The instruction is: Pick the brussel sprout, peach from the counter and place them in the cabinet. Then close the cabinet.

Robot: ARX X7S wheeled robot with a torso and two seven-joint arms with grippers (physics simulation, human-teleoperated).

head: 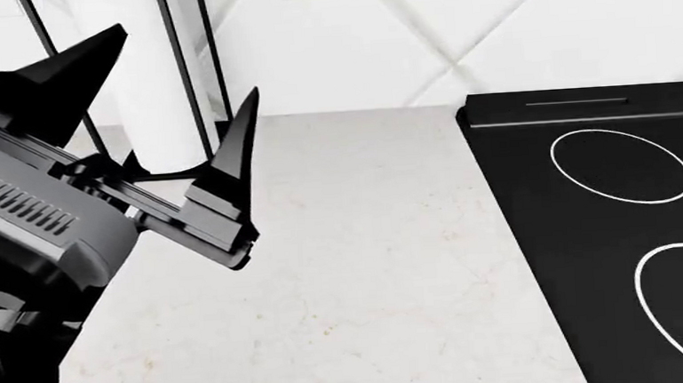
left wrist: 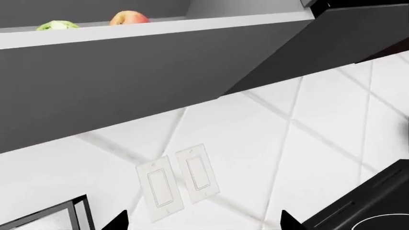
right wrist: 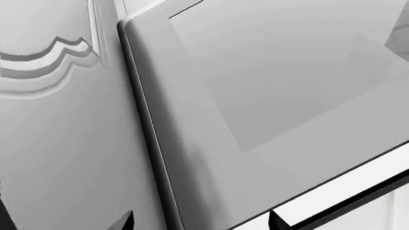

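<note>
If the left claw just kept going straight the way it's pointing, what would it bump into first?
Probably the white tiled wall, near the two light switches centred ahead of the open, empty left gripper. The cabinet holding the peach and brussel sprout sits off that line; depth is uncertain.

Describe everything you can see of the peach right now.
Only the top of the peach shows, in the left wrist view alone: a rounded red cap blushing yellow-orange, smooth-skinned. It sits inside the open cabinet, its lower part hidden behind the shelf's front edge. The brussel sprout lies beside it, apart. No hand touches it.
</note>
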